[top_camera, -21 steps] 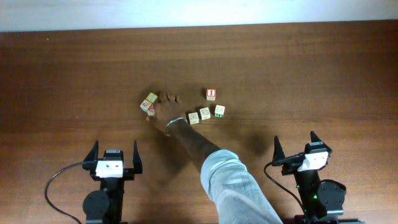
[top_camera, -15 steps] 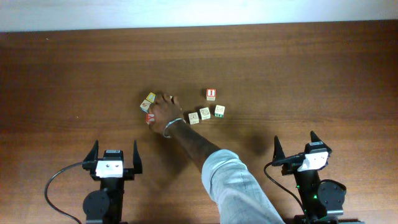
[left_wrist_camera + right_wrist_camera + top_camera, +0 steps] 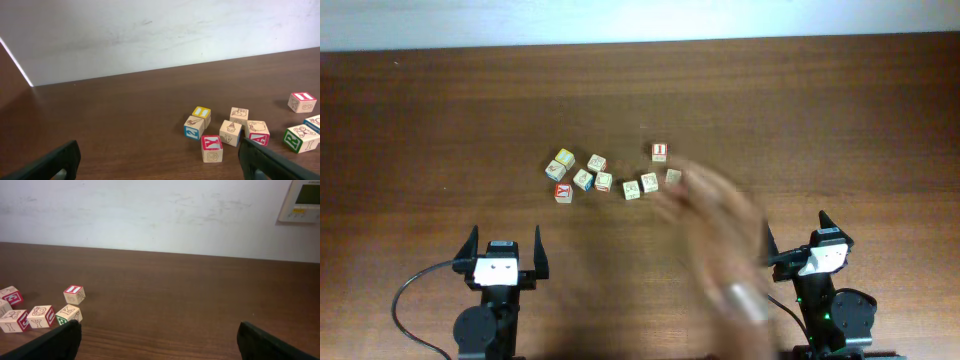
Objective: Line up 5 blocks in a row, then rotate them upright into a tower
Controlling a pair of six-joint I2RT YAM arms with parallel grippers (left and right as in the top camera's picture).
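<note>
Blocks (image 3: 583,179): small pale wooden cubes with red, green, yellow letters.

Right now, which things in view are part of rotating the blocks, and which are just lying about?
Job: pale wooden alphabet blocks, more than five, so which five I cannot tell.
Lying about: red-topped I block; person's blurred hand; wall panel.

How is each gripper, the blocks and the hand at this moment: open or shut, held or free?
left gripper: open, empty.
right gripper: open, empty.
blocks: loose on the table, none held.
cube with red "I" face: on the table, apart from the rest.
person's hand: blurred above the table, grip unclear.
</note>
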